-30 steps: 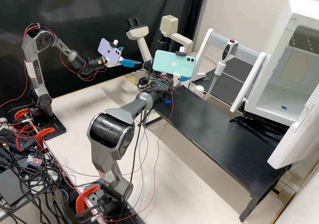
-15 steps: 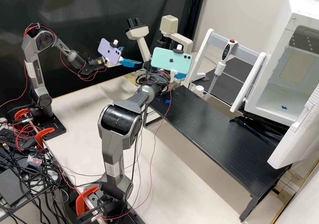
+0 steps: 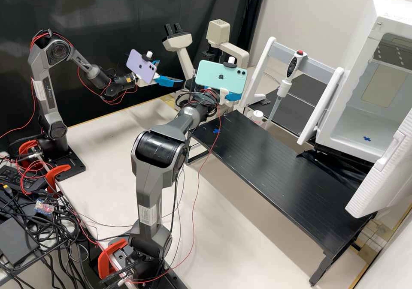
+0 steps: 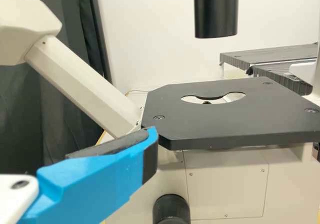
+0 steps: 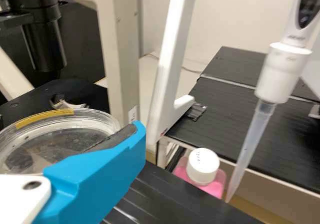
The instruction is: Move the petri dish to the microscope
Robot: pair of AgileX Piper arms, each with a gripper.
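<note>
Petri dish [image 5: 60,136] is clamped in the right gripper [image 3: 232,96], which has shifted toward the microscope [image 3: 234,53]; placement likely follows; left gripper [image 3: 169,75] stands open beside the microscope.

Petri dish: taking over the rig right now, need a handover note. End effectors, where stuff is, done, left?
Right end effector: closed on the petri dish, over the black bench near the microscope.
Left end effector: open, holding nothing, near the microscope stage.
Done: dish picked up.
Left: bring dish to the stage, set it down over the round opening, release, back off. Left one probably needn't help; watch clearance between the two.
</note>
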